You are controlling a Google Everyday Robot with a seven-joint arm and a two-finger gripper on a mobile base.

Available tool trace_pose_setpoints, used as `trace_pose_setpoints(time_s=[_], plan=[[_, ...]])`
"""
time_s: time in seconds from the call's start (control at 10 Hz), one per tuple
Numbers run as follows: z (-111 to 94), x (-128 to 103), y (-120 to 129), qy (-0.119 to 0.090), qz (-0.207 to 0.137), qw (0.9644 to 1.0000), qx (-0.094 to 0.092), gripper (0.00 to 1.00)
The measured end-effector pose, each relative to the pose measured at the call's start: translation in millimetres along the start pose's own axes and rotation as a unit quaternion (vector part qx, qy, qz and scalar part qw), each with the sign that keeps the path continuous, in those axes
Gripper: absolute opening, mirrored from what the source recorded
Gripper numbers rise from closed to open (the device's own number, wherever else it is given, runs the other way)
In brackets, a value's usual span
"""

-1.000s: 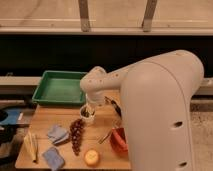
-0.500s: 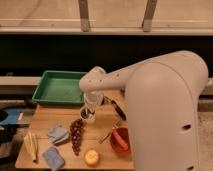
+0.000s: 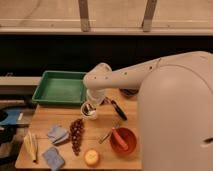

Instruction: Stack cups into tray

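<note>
A small whitish cup [image 3: 90,112] with a dark inside is held by my gripper just off the wooden table just in front of the green tray [image 3: 59,88], near its right front corner. My gripper [image 3: 90,106] comes down from above and sits right at the cup's mouth, hiding part of the rim. The tray holds nothing that I can see. My white arm reaches in from the right and covers much of the table's right side.
An orange-red bowl [image 3: 123,140] with a utensil, a black tool [image 3: 119,110], dark grapes [image 3: 76,135], an orange [image 3: 91,157], a yellow banana [image 3: 31,146] and two blue cloths [image 3: 57,134] lie on the table. A dark bowl [image 3: 128,92] shows behind my arm.
The gripper has closed on the cup's rim and risen a little, and the cup is still beside the tray.
</note>
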Motion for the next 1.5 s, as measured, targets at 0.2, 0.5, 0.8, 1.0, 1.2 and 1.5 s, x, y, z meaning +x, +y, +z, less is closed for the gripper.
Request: trace_pose_setpoints(time_s=[0.2,0.5,0.8,1.0,1.2,1.5], plan=[[-20,-15,-27,-0.018,0.007,0.9996,0.019,0.00],[-40,-34,-60,-0.056,0.022,0.9976,0.033,0.00],[-52,-45,-89,-0.105,0.045,0.9929,0.031,0.00],[-53,-63,-101,-0.131,0.046,0.9901,0.023,0.00],[-47,-96,-102,-0.142,0.035,0.9892,0.011,0.00],[-30,-146,-81,-0.142,0.005,0.9897,-0.012,0.00]])
